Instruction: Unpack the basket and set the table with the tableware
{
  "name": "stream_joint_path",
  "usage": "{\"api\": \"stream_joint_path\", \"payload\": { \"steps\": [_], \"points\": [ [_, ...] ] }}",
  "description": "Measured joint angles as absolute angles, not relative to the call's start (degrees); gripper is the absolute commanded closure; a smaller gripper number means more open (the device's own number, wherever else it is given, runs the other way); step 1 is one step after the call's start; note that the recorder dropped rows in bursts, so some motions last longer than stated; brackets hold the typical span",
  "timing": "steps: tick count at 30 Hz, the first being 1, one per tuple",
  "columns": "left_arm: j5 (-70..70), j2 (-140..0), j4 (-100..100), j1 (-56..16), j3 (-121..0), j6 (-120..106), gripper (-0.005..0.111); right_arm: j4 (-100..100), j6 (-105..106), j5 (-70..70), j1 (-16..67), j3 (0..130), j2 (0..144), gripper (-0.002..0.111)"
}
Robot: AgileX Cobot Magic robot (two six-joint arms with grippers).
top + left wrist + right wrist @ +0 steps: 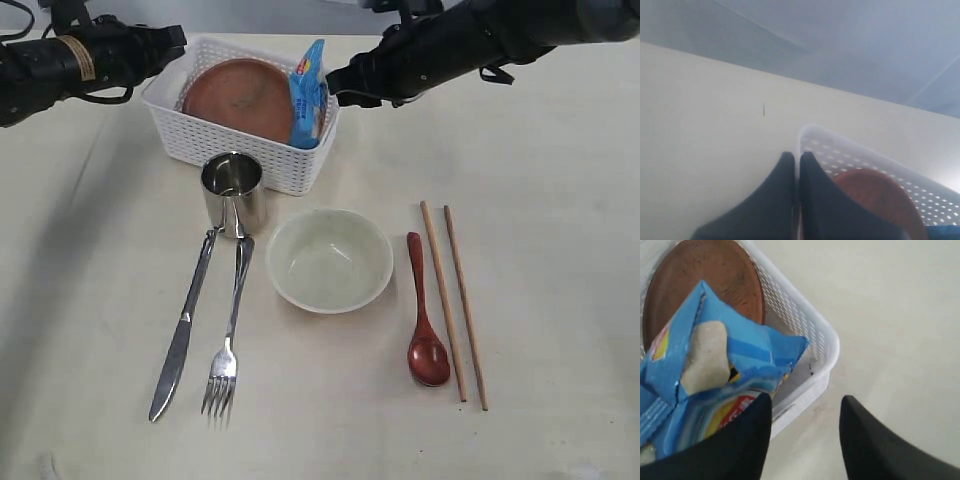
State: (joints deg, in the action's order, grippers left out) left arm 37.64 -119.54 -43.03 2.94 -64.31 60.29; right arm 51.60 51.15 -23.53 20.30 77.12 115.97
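The white basket stands at the back of the table, with the reddish-brown plate leaning inside it. My left gripper is shut on the basket's left rim; the left wrist view shows its fingers pinching the perforated wall beside the plate. My right gripper hangs open over the basket's right end, one finger above the bag, the other outside the wall. In front lie the steel cup, knife, fork, cream bowl, red spoon and two chopsticks.
A blue chip bag stands upright in the basket's right end against the plate; in the right wrist view the bag sits right by the open gripper. Bare tabletop stretches to the right of the chopsticks.
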Motion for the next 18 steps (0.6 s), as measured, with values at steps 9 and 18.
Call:
{"api": "stream_joint_path", "payload": {
  "steps": [9, 18],
  "points": [
    [37.64, -119.54, -42.66, 2.69, -64.31, 59.36, 0.107, 59.4, 52.44, -22.44, 20.3, 77.22, 117.71, 0.066],
    [37.75, -119.54, -42.43, 1.71, -64.31, 58.96, 0.107, 63.83, 52.8, -21.71, 20.3, 78.21, 118.13, 0.084]
  ]
}}
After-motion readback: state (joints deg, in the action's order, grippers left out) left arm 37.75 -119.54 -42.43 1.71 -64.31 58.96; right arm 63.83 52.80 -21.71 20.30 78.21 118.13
